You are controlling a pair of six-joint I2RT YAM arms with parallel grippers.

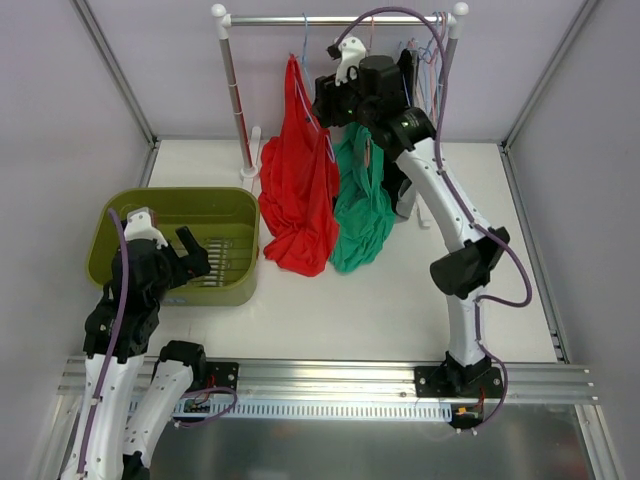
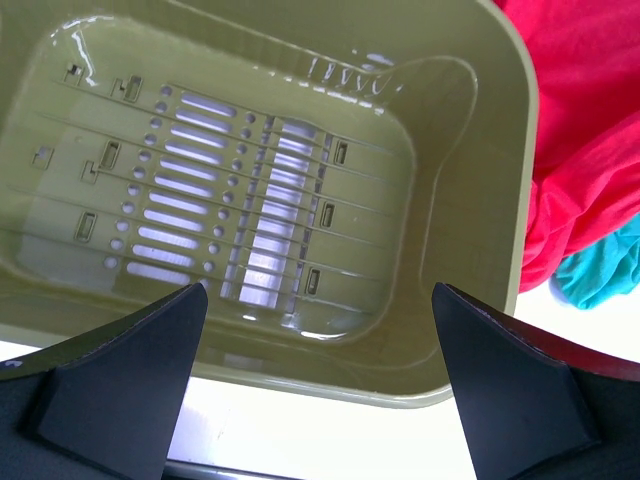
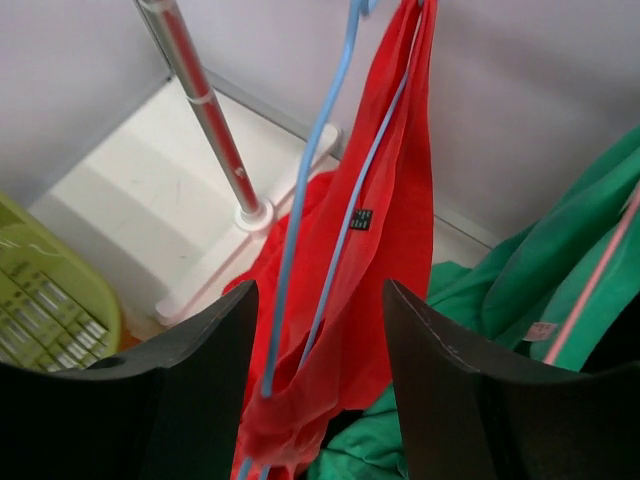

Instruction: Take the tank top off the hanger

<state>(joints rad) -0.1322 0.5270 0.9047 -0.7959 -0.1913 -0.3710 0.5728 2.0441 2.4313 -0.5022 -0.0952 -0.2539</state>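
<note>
A red tank top (image 1: 298,200) hangs on a thin blue hanger (image 3: 300,200) from the rail, its hem pooled on the table. In the right wrist view the red tank top (image 3: 395,190) and the blue wire pass between my right gripper's (image 3: 320,290) jaws, which stand apart on either side with a gap to the cloth. From above, the right gripper (image 1: 325,100) is high at the garment's top, just under the rail. My left gripper (image 1: 195,255) is open and empty over the near rim of the green bin (image 1: 180,200); the wrist view shows the left gripper (image 2: 320,290) with nothing between its fingers.
A green tank top (image 1: 360,215) hangs right beside the red one on a pink hanger (image 3: 590,285). The clothes rack (image 1: 340,18) has a left post (image 1: 238,110) with a white foot. More hangers bunch at the rail's right end (image 1: 425,55). The olive bin (image 2: 520,150) holds nothing.
</note>
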